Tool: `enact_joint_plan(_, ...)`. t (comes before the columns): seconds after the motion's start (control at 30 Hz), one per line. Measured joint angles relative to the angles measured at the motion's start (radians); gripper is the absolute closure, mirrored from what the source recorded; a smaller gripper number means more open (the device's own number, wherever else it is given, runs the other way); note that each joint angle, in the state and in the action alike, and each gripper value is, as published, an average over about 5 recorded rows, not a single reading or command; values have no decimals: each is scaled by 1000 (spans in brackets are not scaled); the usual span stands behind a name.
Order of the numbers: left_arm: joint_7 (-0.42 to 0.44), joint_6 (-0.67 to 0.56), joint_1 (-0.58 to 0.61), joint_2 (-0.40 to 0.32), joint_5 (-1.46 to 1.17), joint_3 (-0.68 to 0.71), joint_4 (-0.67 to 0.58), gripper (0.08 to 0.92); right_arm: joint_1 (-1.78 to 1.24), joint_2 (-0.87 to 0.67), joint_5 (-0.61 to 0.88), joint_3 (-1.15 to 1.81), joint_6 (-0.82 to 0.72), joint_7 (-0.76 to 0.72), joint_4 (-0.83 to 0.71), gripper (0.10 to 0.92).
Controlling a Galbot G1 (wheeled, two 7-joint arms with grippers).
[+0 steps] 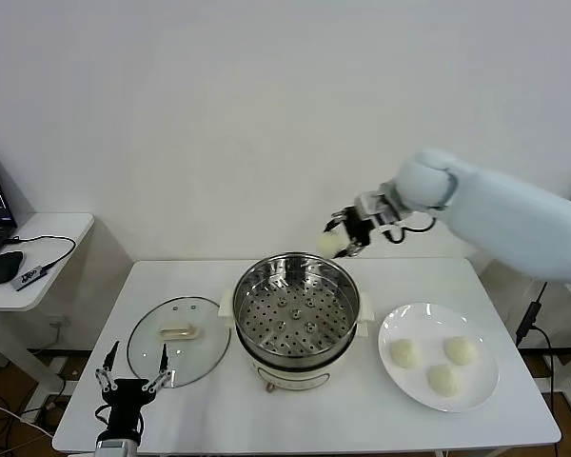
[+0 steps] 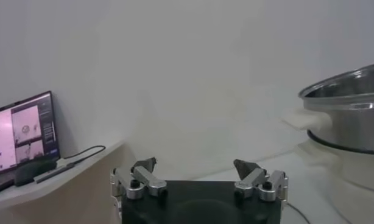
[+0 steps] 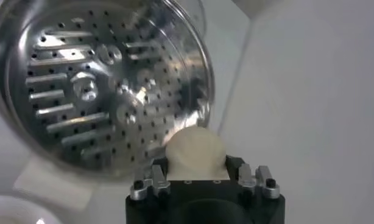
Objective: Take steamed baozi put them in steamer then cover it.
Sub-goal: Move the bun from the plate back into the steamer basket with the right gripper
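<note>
- The left gripper (image 1: 131,379) hangs parked at the table's near left corner, fingers spread wide and empty, just in front of the cover (image 1: 178,340), which lies flat on the table (image 1: 314,428) beside the steamer.
- The steamer (image 1: 296,319) stands in the middle, its perforated tray bare.
- The right gripper (image 1: 341,238) is clamped on one baozi (image 1: 329,244), held in the air above the steamer's far rim.
- Three baozi (image 1: 404,353) wait on the white plate (image 1: 393,383) at the right.
- First loading step, I'd say; next it must lower over the tray and let go gently.
</note>
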Motion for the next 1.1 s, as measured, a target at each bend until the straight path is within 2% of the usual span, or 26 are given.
enact_joint_plan(0.4, 0, -2, 2, -13, 0, -16, 4, 177, -19, 152, -196, -117, 180, 27, -42, 431)
enact_joint_plan(0.93, 0, -4, 0, -16, 4, -20, 8, 177, -75, 253, -450, -139, 390, 93, -153, 423)
enact_joint_plan(1.03, 0, -4, 2, -16, 4, -20, 7, 177, -78, 266, -470, -140, 413, 103, -168, 404)
enact_joint_plan(1.1, 0, -4, 3, -16, 4, -20, 6, 177, -79, 270, -477, -142, 422, 107, -173, 362)
